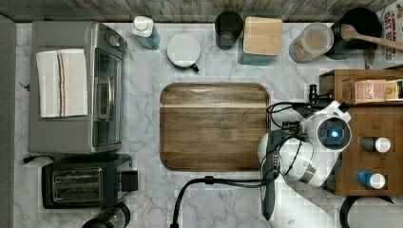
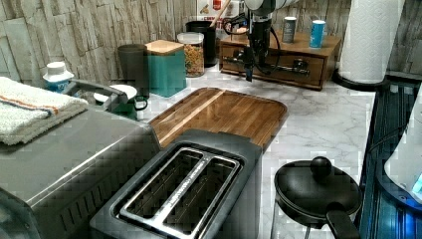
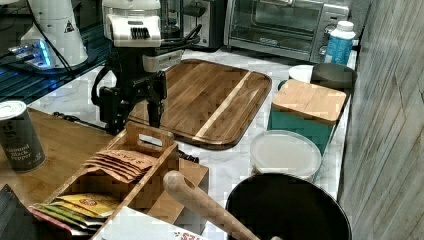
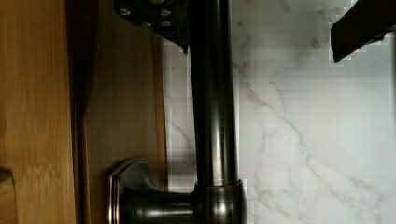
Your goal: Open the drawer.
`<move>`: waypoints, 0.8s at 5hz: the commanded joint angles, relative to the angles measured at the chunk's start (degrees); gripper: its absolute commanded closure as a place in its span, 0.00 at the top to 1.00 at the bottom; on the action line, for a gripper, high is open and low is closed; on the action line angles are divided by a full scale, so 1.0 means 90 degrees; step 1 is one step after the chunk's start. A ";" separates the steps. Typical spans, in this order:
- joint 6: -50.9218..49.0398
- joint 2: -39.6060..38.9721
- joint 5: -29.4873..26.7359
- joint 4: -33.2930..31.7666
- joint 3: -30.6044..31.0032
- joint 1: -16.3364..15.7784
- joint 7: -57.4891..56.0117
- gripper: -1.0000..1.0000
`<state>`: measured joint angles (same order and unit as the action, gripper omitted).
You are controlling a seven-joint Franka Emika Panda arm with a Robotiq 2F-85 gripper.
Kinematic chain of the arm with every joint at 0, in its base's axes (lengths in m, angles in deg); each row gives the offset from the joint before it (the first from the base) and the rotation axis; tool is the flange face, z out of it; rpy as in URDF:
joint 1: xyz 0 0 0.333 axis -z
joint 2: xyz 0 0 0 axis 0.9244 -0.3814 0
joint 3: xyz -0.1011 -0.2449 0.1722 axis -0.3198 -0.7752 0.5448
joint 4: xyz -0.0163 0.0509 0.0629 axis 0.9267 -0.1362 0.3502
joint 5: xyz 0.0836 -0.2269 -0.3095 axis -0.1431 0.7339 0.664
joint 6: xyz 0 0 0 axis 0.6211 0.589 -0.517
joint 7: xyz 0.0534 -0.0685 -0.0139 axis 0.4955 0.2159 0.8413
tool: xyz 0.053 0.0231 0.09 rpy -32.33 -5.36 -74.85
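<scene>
Our arm (image 1: 304, 152) reaches over counter, wrist pointing straight down. Our gripper (image 2: 251, 67) hangs vertical, low. In wrist view we see our fingers (image 4: 359, 28) spread wide apart, a dark bar between them, ungripped.

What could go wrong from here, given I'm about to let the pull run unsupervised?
1. The gripper is open astride the drawer's bar handle, which sits close to one finger. Pulling before closing could let the handle slip out.
2. A jerky pull might topple the pepper can and the blue canister standing on the box top.
</scene>
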<state>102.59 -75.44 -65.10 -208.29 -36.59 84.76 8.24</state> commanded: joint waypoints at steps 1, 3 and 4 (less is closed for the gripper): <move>-0.0571 -0.0002 -0.1130 0.0225 0.0806 0.0445 -0.1919 1.00; -0.1085 0.0163 -0.1557 0.0003 0.1003 -0.0154 -0.1144 1.00; -0.0716 0.0281 -0.1668 -0.0360 0.1274 -0.0548 -0.0420 1.00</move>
<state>97.55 -74.75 -77.37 -207.51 -32.52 87.19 -0.15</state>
